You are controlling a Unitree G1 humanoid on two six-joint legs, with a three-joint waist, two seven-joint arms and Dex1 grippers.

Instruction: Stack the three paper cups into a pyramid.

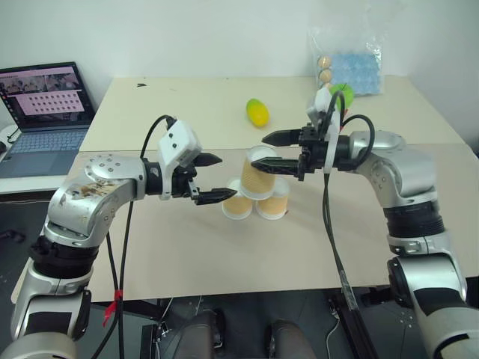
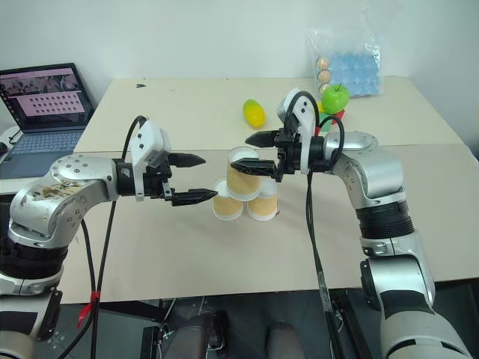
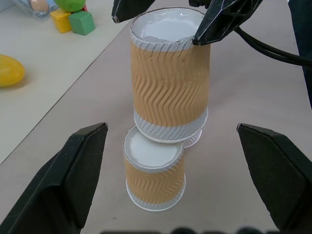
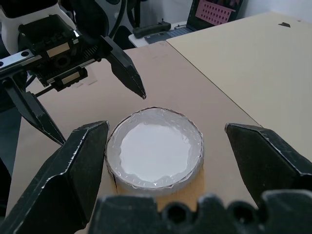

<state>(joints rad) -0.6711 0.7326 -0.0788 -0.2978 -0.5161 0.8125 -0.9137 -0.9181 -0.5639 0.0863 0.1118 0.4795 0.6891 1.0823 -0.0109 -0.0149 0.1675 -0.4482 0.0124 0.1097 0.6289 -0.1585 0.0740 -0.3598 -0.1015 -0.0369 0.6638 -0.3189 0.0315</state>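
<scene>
Three tan paper cups stand upside down as a pyramid at the table's middle. The lower left cup and the lower right cup sit side by side, and the top cup rests on both. My right gripper is open, with one finger on each side of the top cup's white base and a gap on both sides. To the left of the stack my left gripper is open, pointing at the cups and holding nothing.
A yellow-green fruit lies behind the stack. A green apple, small blocks and a plastic bag sit at the far right. A laptop stands on a side table to the left.
</scene>
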